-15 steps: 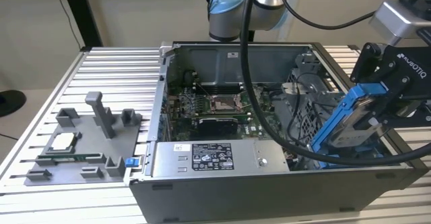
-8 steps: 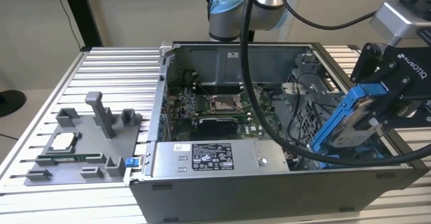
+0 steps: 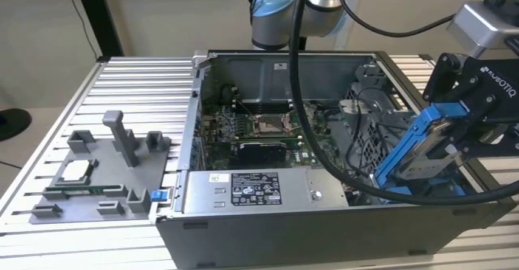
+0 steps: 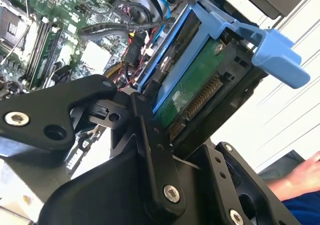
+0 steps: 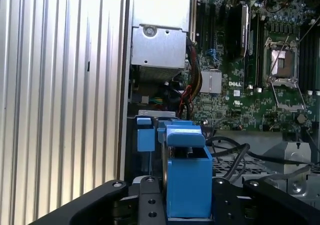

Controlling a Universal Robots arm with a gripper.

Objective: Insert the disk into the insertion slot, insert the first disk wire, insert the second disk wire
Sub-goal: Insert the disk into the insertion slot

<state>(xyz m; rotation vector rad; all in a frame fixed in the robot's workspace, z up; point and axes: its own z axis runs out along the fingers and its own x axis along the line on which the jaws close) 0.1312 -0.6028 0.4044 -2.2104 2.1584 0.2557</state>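
Blue-framed disk (image 3: 429, 148) clamped edgewise in tool (image 3: 454, 139), tilted above corner of open computer case (image 3: 268, 221), just past power supply (image 3: 251, 191); tilt probably aims it toward insertion slot (image 3: 409, 190), not yet entered.

disk (image 3: 431, 150): silver-grey metal | caddy (image 3: 403, 155): smooth blue plastic | tool (image 3: 444, 137): matt black metal | desk (image 3: 138, 78): ribbed bare aluminium, dull sheen
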